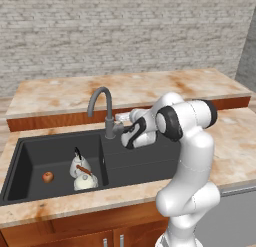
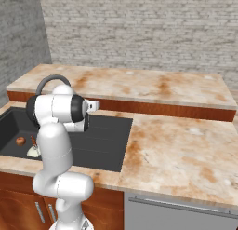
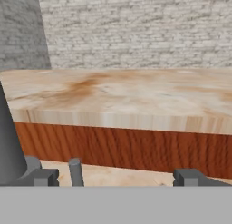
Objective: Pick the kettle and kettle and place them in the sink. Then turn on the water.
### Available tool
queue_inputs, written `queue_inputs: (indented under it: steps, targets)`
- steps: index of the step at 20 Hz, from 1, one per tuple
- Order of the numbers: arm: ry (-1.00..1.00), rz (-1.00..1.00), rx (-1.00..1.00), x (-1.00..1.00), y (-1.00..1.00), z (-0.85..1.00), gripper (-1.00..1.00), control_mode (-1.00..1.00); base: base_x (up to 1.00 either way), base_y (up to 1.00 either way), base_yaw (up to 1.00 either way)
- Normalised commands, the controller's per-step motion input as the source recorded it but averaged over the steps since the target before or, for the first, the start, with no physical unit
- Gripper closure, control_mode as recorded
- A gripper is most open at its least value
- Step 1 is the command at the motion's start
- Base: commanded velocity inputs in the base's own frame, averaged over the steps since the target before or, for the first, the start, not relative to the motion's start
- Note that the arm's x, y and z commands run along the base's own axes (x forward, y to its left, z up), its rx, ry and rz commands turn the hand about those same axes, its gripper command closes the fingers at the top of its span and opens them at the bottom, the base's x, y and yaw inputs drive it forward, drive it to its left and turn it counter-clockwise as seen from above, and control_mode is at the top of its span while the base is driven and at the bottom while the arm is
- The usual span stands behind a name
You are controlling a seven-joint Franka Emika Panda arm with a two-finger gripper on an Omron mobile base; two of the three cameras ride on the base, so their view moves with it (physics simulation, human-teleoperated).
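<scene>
So the white arm's two-finger tool [image 1: 119,122] is up by the back of the sink, jaws spread wide with nothing between them. In the hand view its two dark fingertips [image 3: 45,177] poke up at the bottom, far apart, and a small grey lever stub [image 3: 75,171] stands between them, nearer the left tip. I can't tell if either tip touches it.

The tall grey arched gooseneck tap [image 1: 102,109] sits just to the left of the tool in the left base view, practically right at the fingers, and its thick grey column [image 3: 9,143] runs up the left edge of the hand view.

Both kettles are down and to the left of the tool, inside the single basin at the left of the wide matte black sink [image 1: 145,166]. The squat whitish-silver kettle with the black arched handle [image 1: 78,163] is the one closer to the tool, and the whitish-silver kettle with the reddish-brown handle [image 1: 85,180] sits just in front of it, looks like they're touching. A small red apple [image 1: 48,177] lies in the same basin, further left again, apart from the kettles.

Straight ahead of the tool is the raised back ledge of the marbled tan table [image 3: 136,94] with its reddish wood front [image 3: 127,148], and a grey brick wall [image 3: 136,28] behind that.
</scene>
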Motion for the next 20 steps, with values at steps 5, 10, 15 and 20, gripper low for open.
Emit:
queue_inputs:
  steps: [5, 10, 15, 20]
  targets:
    - [0.0, -0.01, 0.0, 0.09, 0.0, -0.05, -1.0, -1.0, 0.0, 0.0, 0.0]
    - [0.0, 0.0, 0.0, 0.1, 0.01, -0.1, -1.0, -1.0, 0.0, 0.0, 0.0]
    - [0.0, 0.0, 0.0, 0.07, 0.12, -0.05, -1.0, -1.0, 0.0, 0.0, 0.0]
    - [0.0, 0.0, 0.0, 0.04, 0.14, -0.02, -1.0, -1.0, 0.0, 0.0, 0.0]
